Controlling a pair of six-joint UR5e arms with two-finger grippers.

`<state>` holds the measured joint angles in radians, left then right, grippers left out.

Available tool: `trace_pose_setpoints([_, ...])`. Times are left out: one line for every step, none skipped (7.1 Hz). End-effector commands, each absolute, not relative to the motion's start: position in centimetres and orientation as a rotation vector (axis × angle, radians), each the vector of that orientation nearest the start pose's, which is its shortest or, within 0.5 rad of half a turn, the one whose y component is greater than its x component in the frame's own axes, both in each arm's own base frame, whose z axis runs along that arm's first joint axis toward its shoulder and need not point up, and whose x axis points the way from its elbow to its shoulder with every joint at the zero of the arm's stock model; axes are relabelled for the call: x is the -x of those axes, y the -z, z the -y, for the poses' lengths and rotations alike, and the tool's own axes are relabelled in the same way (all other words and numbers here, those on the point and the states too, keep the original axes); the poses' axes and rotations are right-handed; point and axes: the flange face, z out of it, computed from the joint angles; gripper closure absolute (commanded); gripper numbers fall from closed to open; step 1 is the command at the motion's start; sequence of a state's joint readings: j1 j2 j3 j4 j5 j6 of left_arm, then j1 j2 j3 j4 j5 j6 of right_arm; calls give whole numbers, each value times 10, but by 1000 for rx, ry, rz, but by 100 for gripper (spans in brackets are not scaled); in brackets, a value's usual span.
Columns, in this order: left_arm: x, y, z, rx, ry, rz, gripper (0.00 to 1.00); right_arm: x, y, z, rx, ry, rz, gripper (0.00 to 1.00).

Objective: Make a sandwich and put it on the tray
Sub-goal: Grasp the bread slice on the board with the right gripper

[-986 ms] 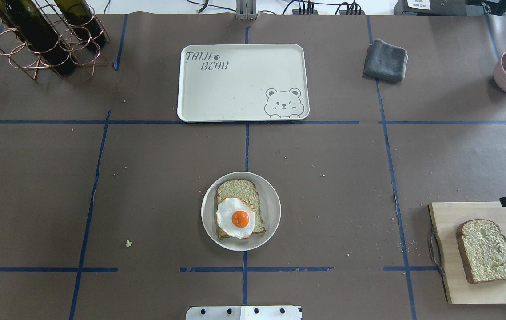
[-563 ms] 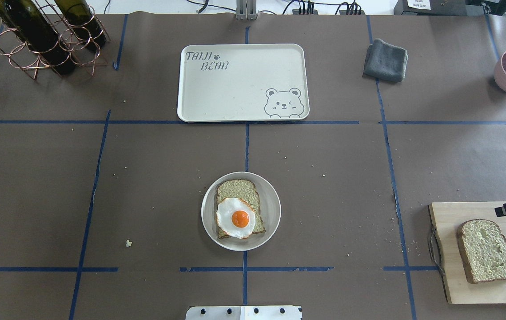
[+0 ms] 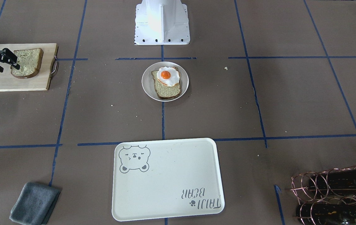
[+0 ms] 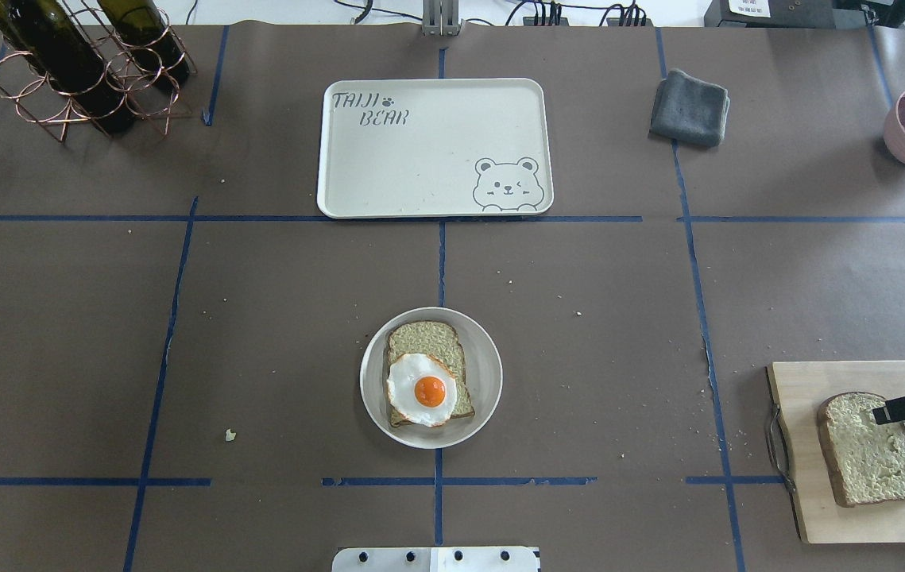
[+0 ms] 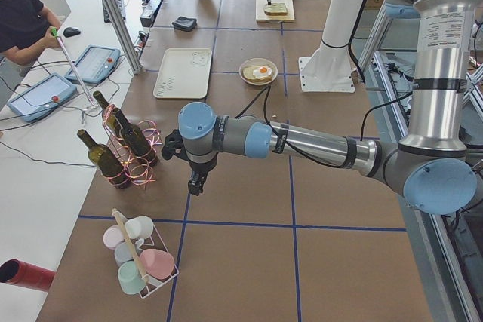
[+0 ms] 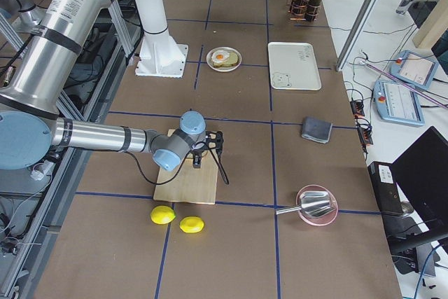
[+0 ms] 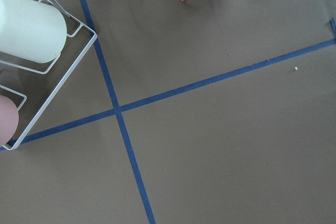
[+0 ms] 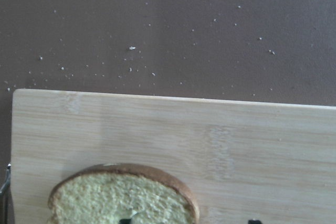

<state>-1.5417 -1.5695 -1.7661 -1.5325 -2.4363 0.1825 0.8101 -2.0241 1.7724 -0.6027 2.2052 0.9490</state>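
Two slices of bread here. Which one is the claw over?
The bare slice on the wooden board, under the right gripper. The other slice lies on the round plate beneath the fried egg.

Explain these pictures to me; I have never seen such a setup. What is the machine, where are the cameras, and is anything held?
A robot's left arm and right arm work at a brown papered table. Two pictures look down, one from behind the robot, one facing it; two look along the table from its ends; two come from wrist cameras. A small round white plate holds a tan bread slice topped by a white fried egg with orange yolk. A second tan bread slice lies on a light wooden board. A large white rectangular tray with a bear drawing lies apart. The right end effector hovers open over that second slice's edge, gripping nothing. The left end effector hangs above the table; whether it is open cannot be told.
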Motion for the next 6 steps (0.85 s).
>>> trace_pose_setpoints([43,-559,494,-214,-266,-852,0,172,-641,280,18,67,913,32])
trace_pose_setpoints([43,-560,494,-214,-267,-852,0,174,-641,278,22,72,913,46])
trace_pose_setpoints([44,-560,494,-214,-266,-852,0,174,-640,279,24,73,920,99])
trace_pose_setpoints([43,-559,494,-214,-266,-852,0,175,-638,278,20,78,928,100])
trace_pose_setpoints([43,-559,494,-214,-266,-852,0,174,-638,278,14,81,934,100])
trace_pose_setpoints([43,-559,494,-214,-266,-852,0,174,-634,278,9,84,942,100])
